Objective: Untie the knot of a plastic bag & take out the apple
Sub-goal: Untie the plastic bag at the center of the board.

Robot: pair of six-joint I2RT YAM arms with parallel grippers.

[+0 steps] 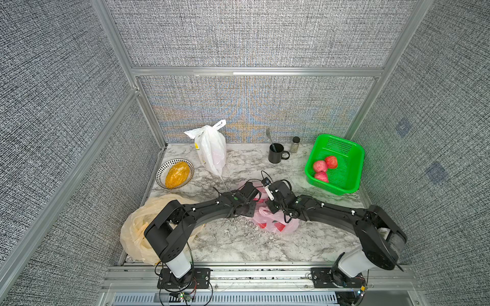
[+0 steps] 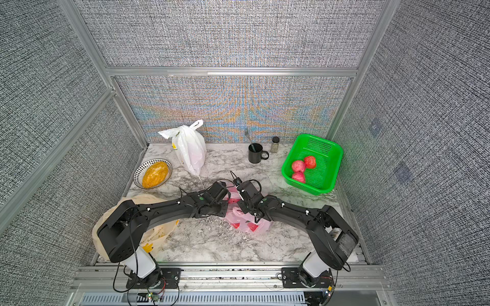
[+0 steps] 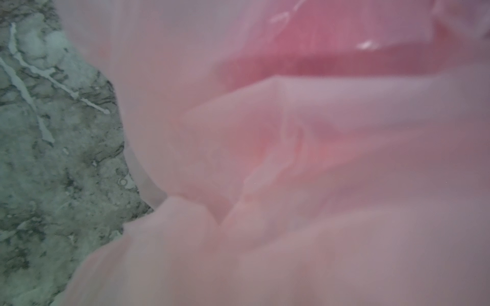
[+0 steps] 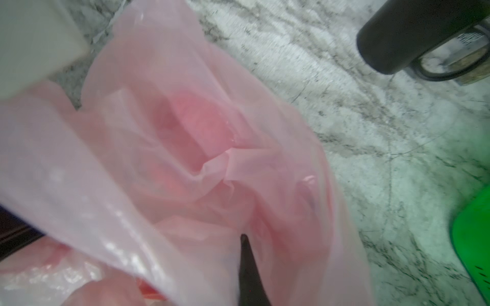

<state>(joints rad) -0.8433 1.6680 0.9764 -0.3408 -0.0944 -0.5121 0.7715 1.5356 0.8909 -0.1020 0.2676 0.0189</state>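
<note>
The pink plastic bag (image 1: 275, 225) (image 2: 249, 225) lies crumpled mid-table, partly under both wrists. My left gripper (image 1: 256, 197) hangs over its far left part. The bag's film (image 3: 291, 159) fills the left wrist view and hides the jaws. My right gripper (image 4: 244, 238) (image 1: 271, 205) is shut, its dark tip wedged among folds of the bag (image 4: 185, 159), and film runs over one side of it. A reddish shape (image 4: 196, 124) shows through the film; I cannot tell whether it is the apple. No knot shows.
A green basket (image 1: 352, 153) (image 4: 472, 238) with three red apples (image 1: 324, 167) stands at the right. At the back are a black mug (image 1: 275, 153) (image 4: 397, 34) holding a fork, a small jar (image 1: 296, 144) and a tied white bag (image 1: 212, 151). A bowl (image 1: 162, 169) and a beige bag (image 1: 138, 230) are on the left.
</note>
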